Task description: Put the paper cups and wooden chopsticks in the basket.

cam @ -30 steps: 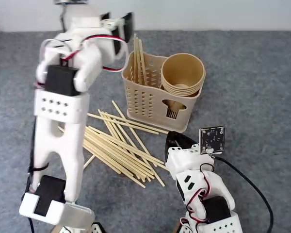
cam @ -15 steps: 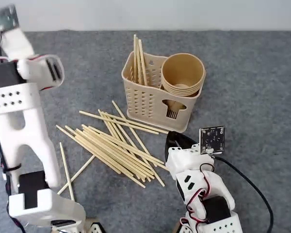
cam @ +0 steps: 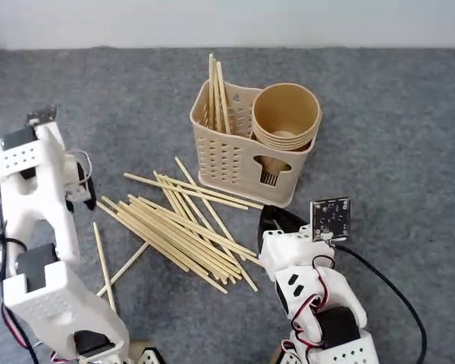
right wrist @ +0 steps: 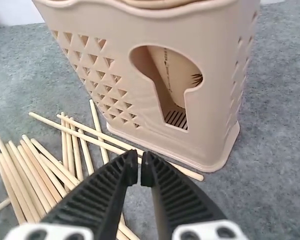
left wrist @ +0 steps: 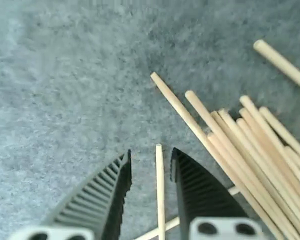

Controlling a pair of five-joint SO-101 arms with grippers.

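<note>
1. The paper cups [cam: 288,114] sit nested as one stack in one compartment of the basket [cam: 235,163]. A few wooden chopsticks stand upright in the other compartment.
2. Most of the chopsticks lie in a loose pile [cam: 182,227] on the grey, felt-like worktop [cam: 379,152], just in front of the basket and between the two arms.
3. The left gripper [left wrist: 150,160] has its fingers apart, straddling the end of a single chopstick [left wrist: 160,190] that lies just beside the pile. There is a gap on each side, so neither finger touches it.
4. The right gripper [right wrist: 139,162] is low, near the basket's cut-out wall. Its fingers are drawn together to a sliver and hold nothing.
5. The stick looks light, stiff, thin and smooth. It probably rolls or twists easily under uneven pressure, but it should not bend or break in a firm pinch.
6. It lies flat on the nap with little height to catch, so the fingers likely need to come right down to the fabric before closing.
7. A hold this near the end may let the long free part sag or swing. Gripping closer to the middle would balance it better, though an end hold suits tipping it upright into the basket.
8. A second stick [cam: 125,265] crosses the chosen one farther along and may get dragged up with it.
</note>
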